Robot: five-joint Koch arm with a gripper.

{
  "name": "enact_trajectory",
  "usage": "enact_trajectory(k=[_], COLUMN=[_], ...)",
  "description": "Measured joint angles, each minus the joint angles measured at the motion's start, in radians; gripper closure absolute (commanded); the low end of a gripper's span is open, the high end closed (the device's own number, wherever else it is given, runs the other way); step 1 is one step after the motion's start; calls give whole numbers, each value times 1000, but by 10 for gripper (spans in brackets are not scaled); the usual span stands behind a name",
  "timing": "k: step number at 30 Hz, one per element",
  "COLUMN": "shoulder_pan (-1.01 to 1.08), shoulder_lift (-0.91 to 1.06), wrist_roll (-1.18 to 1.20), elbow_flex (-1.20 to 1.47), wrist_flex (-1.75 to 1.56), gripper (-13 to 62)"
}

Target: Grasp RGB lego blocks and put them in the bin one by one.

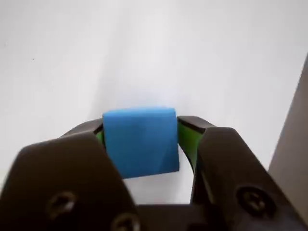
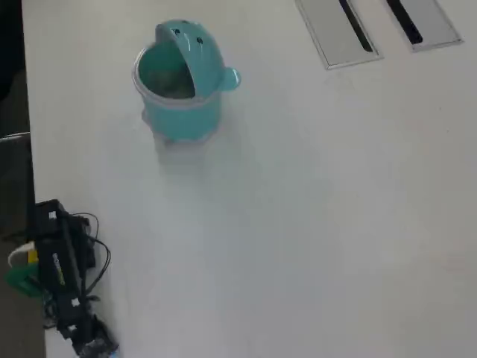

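My claw [image 1: 139, 139] is clamped on the blue block [image 1: 140, 142], one green-padded jaw pressing each of its side faces, and in the wrist view the block sits square between them, above the plain white table [image 1: 144, 48]. The block looks about as wide as it is tall, so I can find no long axis on it, and the face turned to my wrist camera is smooth and carries no writing or mark that I can read. In the overhead view my arm [image 2: 63, 287] is folded at the lower left edge of the table, with a sliver of blue showing at its very tip near the bottom of the picture. The teal bin [image 2: 179, 89] stands upright well apart from me, toward the upper left, its lid flipped up at the right of the open mouth and a round knob sticking out to the right. Two dark dots sit on the lid; no lettering shows there. Two grey slotted panels [image 2: 339, 33] lie flush in the table at the upper right.
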Motion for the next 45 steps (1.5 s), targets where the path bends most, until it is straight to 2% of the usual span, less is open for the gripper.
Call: enact_trajectory(k=[3, 7, 9, 12, 14, 15, 17, 18, 24, 29, 31, 32, 35, 40, 45], shoulder_pan=[0, 2, -3, -61, -107, -158, -247, -362, -644, -813, -1049, -1060, -1591, -1750, -2033], shoulder_lift=[21, 81, 187, 373, 376, 387, 420, 489, 689, 701, 701, 701, 701, 698, 647], wrist_roll=[-18, -18, -21, 112, 169, 261, 265, 330, 353, 353, 353, 351, 327, 287, 259], elbow_flex=[31, 78, 178, 316, 316, 318, 308, 287, 278, 279, -5, -11, -75, -91, -176], wrist_flex=[5, 14, -5, -206, -222, -225, -250, -279, -282, -281, -233, -233, -178, -179, -195], gripper=[395, 408, 449, 468, 468, 468, 468, 468, 468, 468, 467, 467, 467, 467, 468])
